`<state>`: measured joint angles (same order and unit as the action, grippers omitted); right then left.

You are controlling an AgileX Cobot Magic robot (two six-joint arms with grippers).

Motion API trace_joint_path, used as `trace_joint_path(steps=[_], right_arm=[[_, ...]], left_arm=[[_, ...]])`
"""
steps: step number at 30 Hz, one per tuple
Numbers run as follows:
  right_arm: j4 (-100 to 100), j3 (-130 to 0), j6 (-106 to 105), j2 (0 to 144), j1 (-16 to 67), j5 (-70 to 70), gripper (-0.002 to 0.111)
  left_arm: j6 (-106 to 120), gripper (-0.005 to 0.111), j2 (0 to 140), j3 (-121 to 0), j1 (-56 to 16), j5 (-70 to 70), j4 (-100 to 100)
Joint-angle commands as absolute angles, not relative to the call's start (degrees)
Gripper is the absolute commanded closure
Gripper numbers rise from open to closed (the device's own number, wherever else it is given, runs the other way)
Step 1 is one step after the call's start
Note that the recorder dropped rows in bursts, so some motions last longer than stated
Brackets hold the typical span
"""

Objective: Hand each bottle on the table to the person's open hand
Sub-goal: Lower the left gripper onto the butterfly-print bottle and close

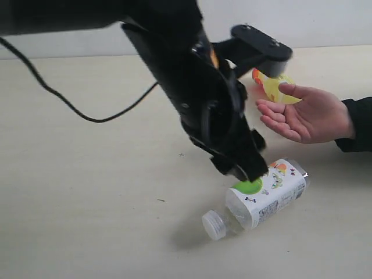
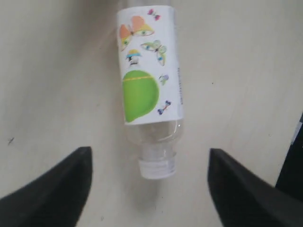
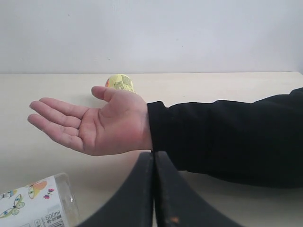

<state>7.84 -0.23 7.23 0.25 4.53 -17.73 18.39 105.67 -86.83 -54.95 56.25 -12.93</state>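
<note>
Jaws of the left gripper (image 2: 149, 152) stand wide apart in the left wrist view. One black finger sits on each side of the wide white-capped bottle (image 2: 150, 66), neither touches it, and nothing is held. That bottle lies on its side on the table (image 1: 87, 203), right of the middle and toward the near edge. Its cap (image 2: 158, 168) is the end nearest the fingers, and its butterfly label (image 2: 144, 47) faces up.

The exterior view does not show that gap. There the left arm (image 1: 174, 52) slants down from the far left, and the gripper's black tip overlaps the edge of the label, so contact cannot be judged from that side.

The right wrist view shows the right gripper (image 3: 154, 189). Its fingers are pressed together with nothing between them, and it is seen in front of a black sleeve (image 3: 227, 137). Beyond it, the person's open hand (image 3: 94, 125) is palm up, fingers spread and empty, reaching in from the right side of the table. The yellow bottle (image 3: 119, 82) lies behind the hand, toward the far edge below a pale wall (image 3: 151, 33). It is close to the thumb, but I cannot tell whether they touch.

Bare tabletop spreads wide to the left of the lying bottle and on toward the near edge. A thin black cable (image 1: 64, 102) loops across the far left part. A strip of open table separates the bottle from the hand, and the left gripper's own bulk stands over part of that strip.
</note>
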Motion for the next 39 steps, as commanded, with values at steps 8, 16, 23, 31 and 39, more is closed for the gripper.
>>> trace_joint_path(steps=[8,16,23,31,39], right_arm=[[7.95,0.00,7.25,0.00,4.18,-17.59,0.108],[7.95,0.00,7.25,0.00,4.18,-17.59,0.108],[7.95,0.00,7.25,0.00,4.18,-17.59,0.108],[7.95,0.00,7.25,0.00,4.18,-17.59,0.108],[7.95,0.00,7.25,0.00,4.18,-17.59,0.108]], left_arm=[[18.33,0.023,119.77,-99.19,-58.27,57.19,-10.60],[16.36,0.020,123.51,-99.89,-58.27,52.29,-7.76],[15.59,0.020,125.91,-99.89,-58.27,51.52,-7.21],[15.23,0.021,128.91,-99.89,-58.27,51.52,-7.00],[14.71,0.071,128.92,-99.89,-58.27,54.53,-7.22]])
